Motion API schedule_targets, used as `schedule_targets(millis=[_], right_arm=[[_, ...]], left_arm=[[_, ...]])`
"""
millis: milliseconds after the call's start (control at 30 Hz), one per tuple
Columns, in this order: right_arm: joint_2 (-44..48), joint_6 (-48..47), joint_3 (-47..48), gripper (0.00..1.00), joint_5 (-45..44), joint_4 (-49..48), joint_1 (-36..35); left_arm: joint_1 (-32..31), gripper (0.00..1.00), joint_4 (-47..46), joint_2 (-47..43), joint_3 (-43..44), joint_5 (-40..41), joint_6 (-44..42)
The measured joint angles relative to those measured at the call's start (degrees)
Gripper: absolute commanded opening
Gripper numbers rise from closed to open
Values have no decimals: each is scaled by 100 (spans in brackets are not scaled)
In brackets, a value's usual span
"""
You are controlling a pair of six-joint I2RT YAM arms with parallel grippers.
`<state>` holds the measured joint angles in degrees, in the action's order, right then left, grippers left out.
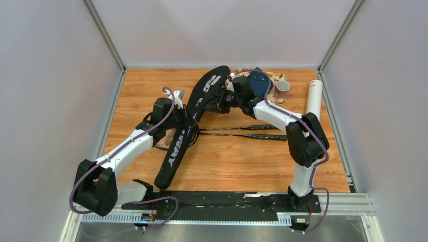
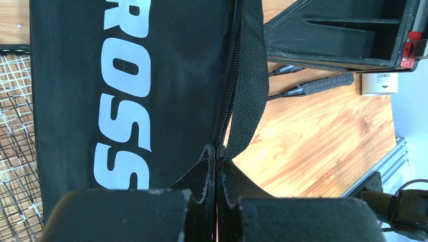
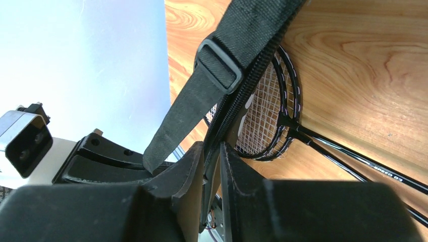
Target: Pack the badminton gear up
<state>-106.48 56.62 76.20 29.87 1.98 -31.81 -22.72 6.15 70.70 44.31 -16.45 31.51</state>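
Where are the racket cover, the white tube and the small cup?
racket cover [image 1: 172, 155], top external view, its narrow lower half.
white tube [image 1: 314, 98], top external view, middle of its side.
small cup [image 1: 282, 86], top external view, its open top.

You have two arms built alike: the left arm [image 1: 126, 148] and the right arm [image 1: 275, 115] are white tube links joined by bulky black joint housings. A purple cable [image 1: 173, 101] loops along each. Both bases are bolted to a black plate [image 1: 217, 199]. The left end effector [image 2: 216, 154] and right end effector [image 3: 212, 151] have matte black fingers with scuffed, chipped edges.
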Motion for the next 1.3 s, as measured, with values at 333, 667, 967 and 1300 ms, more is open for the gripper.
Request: schedule_targets(millis=[333,667,967,1300], right_arm=[[-105,39,4,19,-4,37,-42],[-107,61,-48,17,-57,33,-90],[-177,208,-42,18,-122,-9,-225],[-304,662,-39,11,-476,-291,-352]], left_arm=[[0,0,-4,0,-52,2,31],[0,0,-116,0,-52,-46,142],[0,0,-140,0,-55,-149,256],[39,0,-293,0,-140,-181,356]])
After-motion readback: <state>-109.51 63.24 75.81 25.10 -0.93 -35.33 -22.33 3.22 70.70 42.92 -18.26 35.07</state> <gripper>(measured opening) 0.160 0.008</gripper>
